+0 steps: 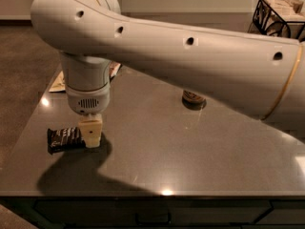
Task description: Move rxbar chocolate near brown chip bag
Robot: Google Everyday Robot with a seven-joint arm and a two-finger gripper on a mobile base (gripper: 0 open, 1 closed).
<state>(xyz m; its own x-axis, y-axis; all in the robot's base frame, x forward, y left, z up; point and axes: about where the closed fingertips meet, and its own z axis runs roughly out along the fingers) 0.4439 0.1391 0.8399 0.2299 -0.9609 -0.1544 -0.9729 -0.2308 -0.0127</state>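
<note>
The rxbar chocolate, a small flat black bar with white lettering, lies on the grey table near its front left corner. My gripper hangs from the big white arm and is down at the bar's right end, touching or very close to it. The brown chip bag lies at the table's far left edge; only its left part and a sliver right of my wrist show, the remainder is hidden behind my wrist.
An orange-tan drink can stands mid-table, mostly hidden under my arm. A black wire basket sits at the far right. The table's front edge runs along the bottom of the view.
</note>
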